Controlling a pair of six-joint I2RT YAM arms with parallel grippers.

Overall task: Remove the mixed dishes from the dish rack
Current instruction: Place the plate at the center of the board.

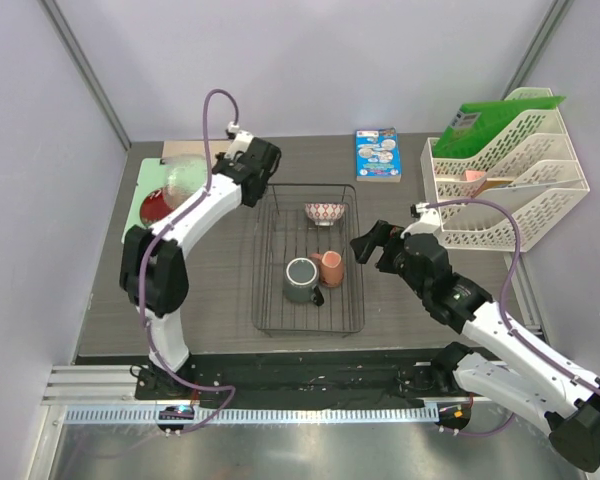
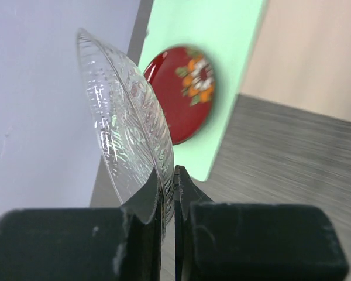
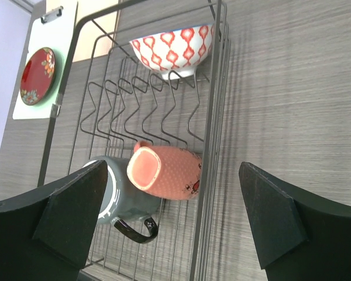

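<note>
Salmon-pink cup (image 3: 167, 172) just ahead of right claw (image 1: 367, 243)

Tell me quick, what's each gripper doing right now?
Left gripper: shut on the clear glass dish, at its rim.
Right gripper: open, holding nothing.

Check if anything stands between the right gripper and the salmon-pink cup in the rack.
The dish rack's low right wall does: the open right gripper sits outside it, the salmon-pink cup stands upside down just inside. The grey-green mug is beyond the cup, not in the way.
</note>
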